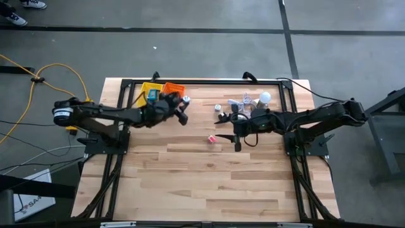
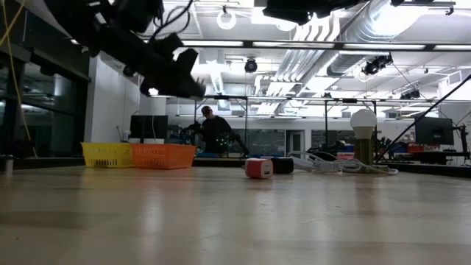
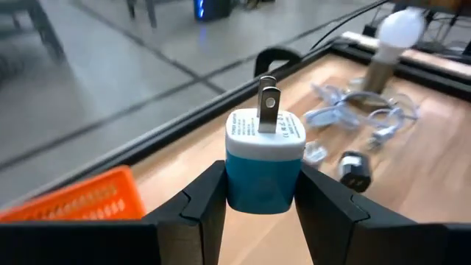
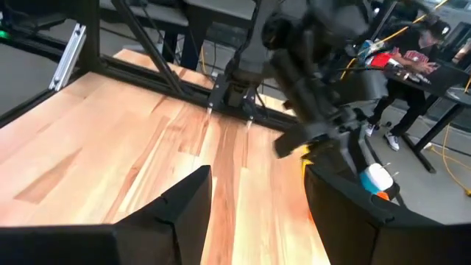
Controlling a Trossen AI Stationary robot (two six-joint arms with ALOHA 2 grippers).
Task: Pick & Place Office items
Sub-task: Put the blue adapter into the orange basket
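Note:
A blue and white charger plug (image 3: pixel 263 158), one of the office items, sits between the fingers of my left gripper (image 1: pixel 183 105), above the table just right of the orange basket (image 1: pixel 174 88). A pink-red item (image 1: pixel 211 138) lies on the wood near mid-table, and a small black item (image 3: pixel 355 168) lies beyond it. My right gripper (image 1: pixel 235 130) hovers open over the table near the pink-red item, with nothing between its fingers (image 4: pixel 191 202). My left gripper pinches the plug's blue body (image 3: pixel 243 184) by two opposite sides between its two fingers (image 3: pixel 206 199). The fingers come nearly level from the table's left. The plug is lifted clear of the table, its white end and metal prongs (image 3: pixel 267 103) pointing away from the gripper.
A yellow basket (image 1: pixel 150 92) stands beside the orange one at the far left. A white light bulb (image 1: pixel 265 97) and a white cable (image 1: pixel 243 101) lie at the far right. A black frame (image 1: pixel 202 82) borders the table. A person (image 2: pixel 213 132) is in the room behind.

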